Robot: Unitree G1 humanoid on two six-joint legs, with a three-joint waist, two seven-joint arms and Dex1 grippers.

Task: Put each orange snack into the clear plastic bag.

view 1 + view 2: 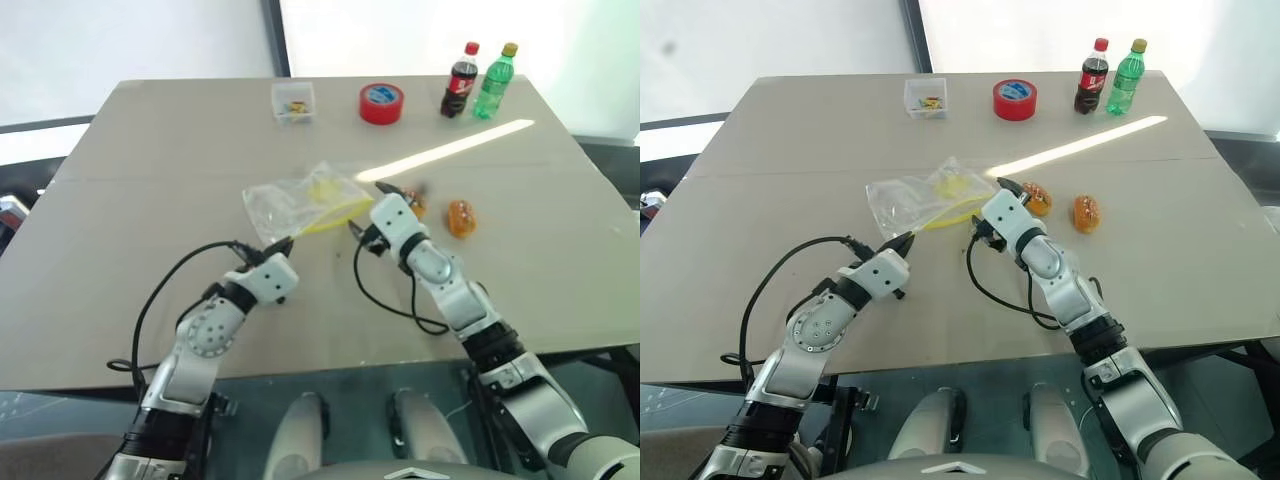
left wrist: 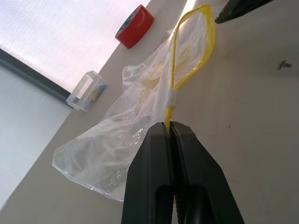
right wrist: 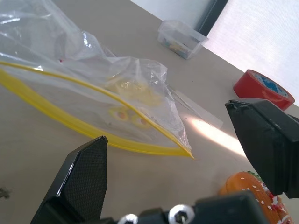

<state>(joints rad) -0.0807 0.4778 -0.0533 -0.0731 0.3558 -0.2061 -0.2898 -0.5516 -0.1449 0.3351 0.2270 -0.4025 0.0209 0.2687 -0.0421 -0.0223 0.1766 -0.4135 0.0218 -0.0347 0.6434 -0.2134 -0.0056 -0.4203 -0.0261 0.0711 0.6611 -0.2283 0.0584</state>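
The clear plastic bag [image 1: 296,203] lies crinkled at mid-table, its yellow strip [image 2: 194,51] standing apart as an open loop. My left gripper [image 2: 169,129] is shut on the near end of that strip. Just right of the bag's mouth, my right gripper [image 3: 173,149] stands open with the mouth's right end between its fingers. One orange snack [image 1: 1037,197] lies on the table right behind the right gripper and shows beside its finger [image 3: 250,191]. The other orange snack [image 1: 1086,212] lies a little farther right.
A red tape roll [image 1: 381,102], a small clear square box [image 1: 293,101], a cola bottle [image 1: 460,80] and a green bottle [image 1: 494,81] stand along the table's far edge. Black cables loop from both wrists over the near table.
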